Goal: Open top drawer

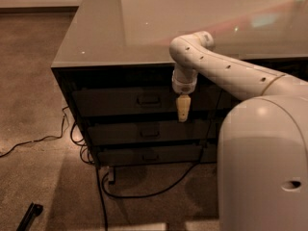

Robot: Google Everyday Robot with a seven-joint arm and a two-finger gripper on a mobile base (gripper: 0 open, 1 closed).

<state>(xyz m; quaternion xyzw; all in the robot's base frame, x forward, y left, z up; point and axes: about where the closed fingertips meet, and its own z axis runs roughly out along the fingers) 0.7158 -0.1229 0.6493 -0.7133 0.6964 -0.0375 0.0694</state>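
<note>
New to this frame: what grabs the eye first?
The white arm sweeps in from the picture's right, its gripper hanging point-down in front of the top drawer, just right of its handle. The drawer looks shut. Black cables trail over the carpet below the cabinet.

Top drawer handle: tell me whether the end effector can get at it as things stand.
Probably yes. The end effector hangs tip-down in front of the top drawer, close beside its handle and a little lower. Nothing shows between them; the cables lie well below.
</note>
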